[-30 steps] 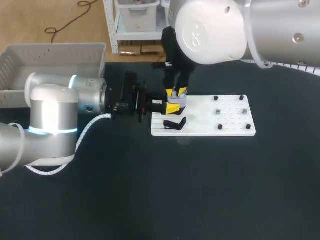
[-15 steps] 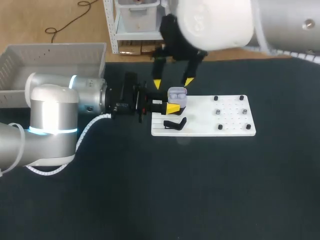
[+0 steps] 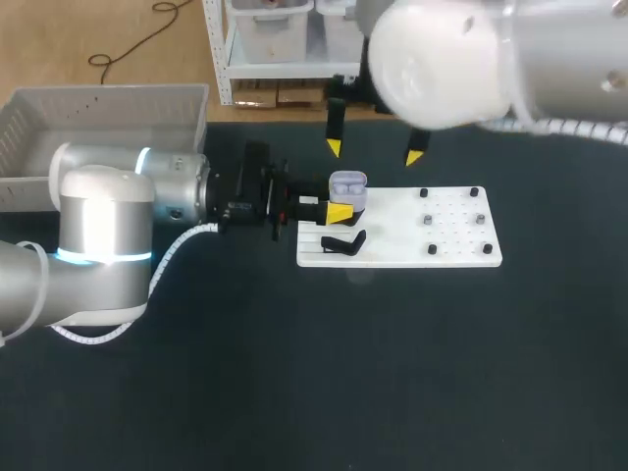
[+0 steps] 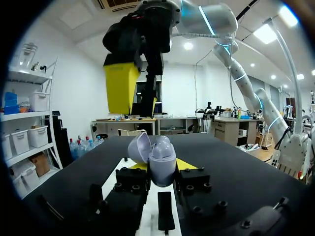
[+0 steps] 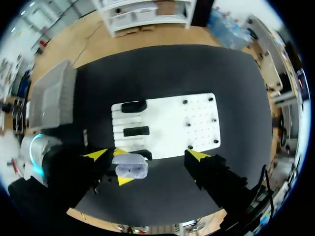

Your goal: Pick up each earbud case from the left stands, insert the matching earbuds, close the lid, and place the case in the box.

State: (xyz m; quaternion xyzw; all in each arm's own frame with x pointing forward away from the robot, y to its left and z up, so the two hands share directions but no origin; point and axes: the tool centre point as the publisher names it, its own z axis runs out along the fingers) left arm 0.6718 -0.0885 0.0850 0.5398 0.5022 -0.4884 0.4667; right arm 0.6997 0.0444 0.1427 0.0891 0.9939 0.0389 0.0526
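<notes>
The earbud case (image 3: 347, 188) is gripped by the left gripper (image 4: 162, 165) at the left edge of the white board (image 3: 451, 245), its lid up and earbuds apparently seated. The right gripper (image 3: 375, 152) is held wide open above the board. Lid closing and placement in the box (image 3: 98, 108) are judged left.

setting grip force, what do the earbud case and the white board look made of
Earbud case: likely smooth lilac plastic, soft sheen on its rounded shell. White board: probably rigid matte plastic, flat with drilled holes; painted metal is possible.
</notes>
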